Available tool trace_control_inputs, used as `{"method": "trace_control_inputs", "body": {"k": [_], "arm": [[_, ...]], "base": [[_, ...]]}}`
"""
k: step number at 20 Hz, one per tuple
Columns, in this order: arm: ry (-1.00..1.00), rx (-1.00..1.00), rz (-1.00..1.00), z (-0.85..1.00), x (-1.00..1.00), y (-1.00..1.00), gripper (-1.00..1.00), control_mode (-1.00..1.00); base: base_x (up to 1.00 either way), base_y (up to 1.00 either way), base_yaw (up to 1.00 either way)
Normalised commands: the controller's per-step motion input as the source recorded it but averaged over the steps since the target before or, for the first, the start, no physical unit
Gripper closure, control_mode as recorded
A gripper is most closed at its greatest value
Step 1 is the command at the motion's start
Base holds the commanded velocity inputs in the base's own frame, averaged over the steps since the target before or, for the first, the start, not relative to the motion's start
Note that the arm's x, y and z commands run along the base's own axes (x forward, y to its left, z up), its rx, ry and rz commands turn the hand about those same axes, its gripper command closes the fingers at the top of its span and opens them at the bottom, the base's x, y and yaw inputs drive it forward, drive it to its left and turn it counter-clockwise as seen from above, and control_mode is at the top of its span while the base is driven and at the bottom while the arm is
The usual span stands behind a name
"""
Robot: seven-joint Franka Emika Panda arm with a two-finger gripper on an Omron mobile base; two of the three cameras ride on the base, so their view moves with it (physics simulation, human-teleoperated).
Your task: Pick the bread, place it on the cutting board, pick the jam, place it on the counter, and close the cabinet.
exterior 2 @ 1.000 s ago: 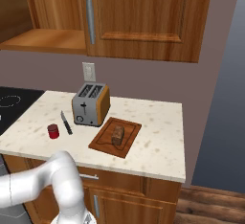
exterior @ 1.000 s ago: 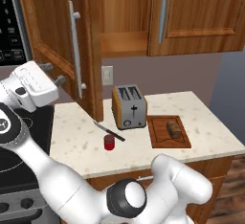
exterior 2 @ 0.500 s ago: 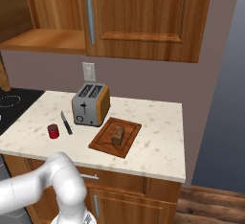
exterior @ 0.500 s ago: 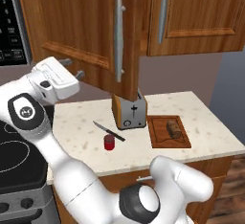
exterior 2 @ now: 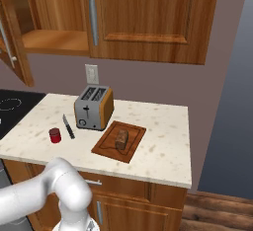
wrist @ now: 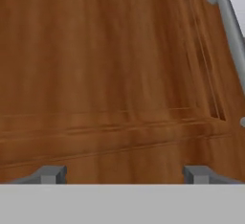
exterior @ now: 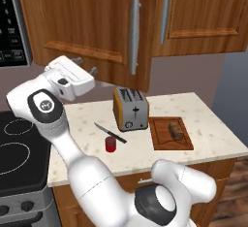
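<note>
Hand (wrist: 124, 174) spread wide, empty, fingertips (wrist: 48, 174) close against panelled cabinet door (exterior: 92, 24), door still about half open. Bread (exterior 2: 121, 139) on cutting board (exterior 2: 106, 148), jam (exterior: 111, 144) on bench (exterior: 203, 119) beside knife (exterior: 110, 133), all well below hand.

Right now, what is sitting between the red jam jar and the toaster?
A black-handled knife lies on the counter between the jam and the toaster, seen in both base views.

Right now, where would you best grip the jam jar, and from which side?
Grip the jam across its round side wall, coming straight down from above: it stands upright on the counter, and the knife and toaster stand close by.
</note>
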Motion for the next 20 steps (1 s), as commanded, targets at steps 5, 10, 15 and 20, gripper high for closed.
{"method": "trace_control_inputs", "body": {"k": [5,10,15,20], "arm": [[0.00,0.00,0.13,0.00,0.34,-0.30,-1.00,-1.00],[0.00,0.00,0.16,0.00,0.41,-0.33,-1.00,-1.00],[0.00,0.00,0.18,0.00,0.45,-0.35,-1.00,-1.00],[0.00,0.00,0.23,0.00,0.48,-0.41,-1.00,-1.00]], "base": [[0.00,0.00,0.00],[0.00,0.00,0.00],[0.00,0.00,0.00],[0.00,0.00,0.00]]}}
